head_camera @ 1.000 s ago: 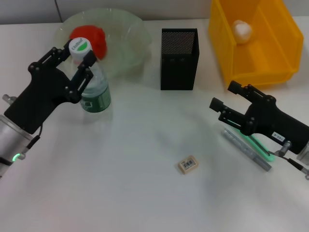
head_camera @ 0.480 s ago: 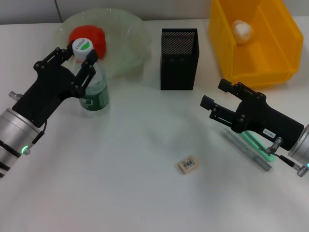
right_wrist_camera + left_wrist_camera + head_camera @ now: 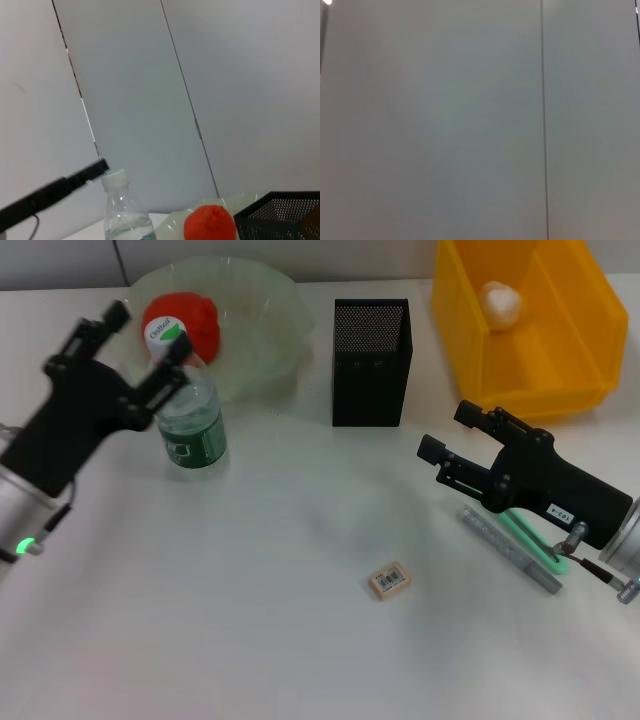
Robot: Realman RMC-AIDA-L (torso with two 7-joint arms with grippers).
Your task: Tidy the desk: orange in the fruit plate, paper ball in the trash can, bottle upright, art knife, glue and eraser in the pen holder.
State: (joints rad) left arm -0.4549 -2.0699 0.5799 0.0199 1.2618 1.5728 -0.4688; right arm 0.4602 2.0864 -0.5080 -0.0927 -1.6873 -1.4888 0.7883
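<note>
The bottle [image 3: 190, 415] stands upright on the table in front of the fruit plate [image 3: 262, 310]; it also shows in the right wrist view [image 3: 122, 212]. My left gripper [image 3: 146, 332] is open, its fingers spread at the white cap, not clamped on it. The orange [image 3: 195, 318] lies in the plate. The paper ball [image 3: 502, 302] lies in the trash can [image 3: 560, 370]. The eraser [image 3: 390, 581] lies on the table's middle. My right gripper [image 3: 448, 433] is open and empty, right of the pen holder [image 3: 371, 360]. A green art knife and a grey stick lie under the right arm.
The left wrist view shows only a bare wall. The right wrist view shows the orange [image 3: 210, 225], the pen holder's rim [image 3: 282, 210] and a left finger [image 3: 50, 194] by the bottle cap. White table lies between the eraser and both arms.
My left gripper has opened off the bottle cap and drawn back to the left; the bottle stays upright. My right gripper came left a second ago and has since held still.
</note>
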